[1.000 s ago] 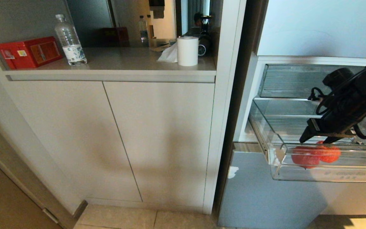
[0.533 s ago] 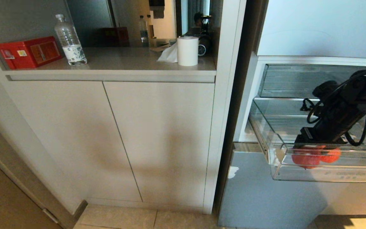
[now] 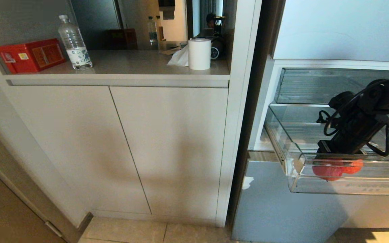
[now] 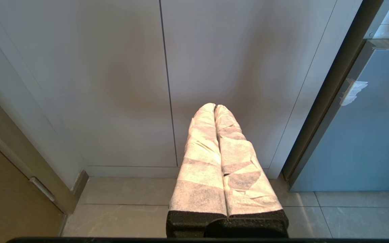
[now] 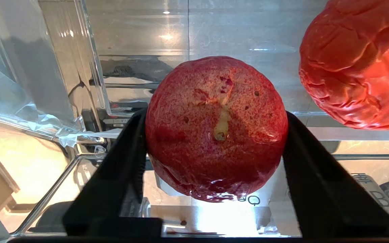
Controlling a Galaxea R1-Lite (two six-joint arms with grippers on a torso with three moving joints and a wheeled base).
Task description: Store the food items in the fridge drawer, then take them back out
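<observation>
The clear fridge drawer (image 3: pixel 349 188) stands pulled out on the right, and both food items lie in it. My right gripper (image 3: pixel 329 158) reaches down into the drawer. It is shut on the dull pinkish-red round fruit (image 3: pixel 328 169), with one black finger pressed against each side. In the right wrist view the round fruit (image 5: pixel 216 128) fills the gap of the right gripper (image 5: pixel 215 116). The wrinkled bright red piece (image 5: pixel 356 64) lies beside it, apart from the fingers, also seen as the bright red piece (image 3: pixel 354 166). My left gripper (image 4: pixel 214 106) hangs shut and empty before the cabinet doors.
A second clear bin (image 3: pixel 316 86) sits above the drawer. Below it is a silver-blue fridge panel (image 3: pixel 275 206). To the left, a cabinet counter (image 3: pixel 130 64) carries a red box (image 3: pixel 30 55), a water bottle (image 3: pixel 74 44) and a white roll (image 3: pixel 199 54).
My right gripper has come down from above the fruit into the drawer and turned steeper. Its fingers now close on the round fruit. The left arm has not moved.
</observation>
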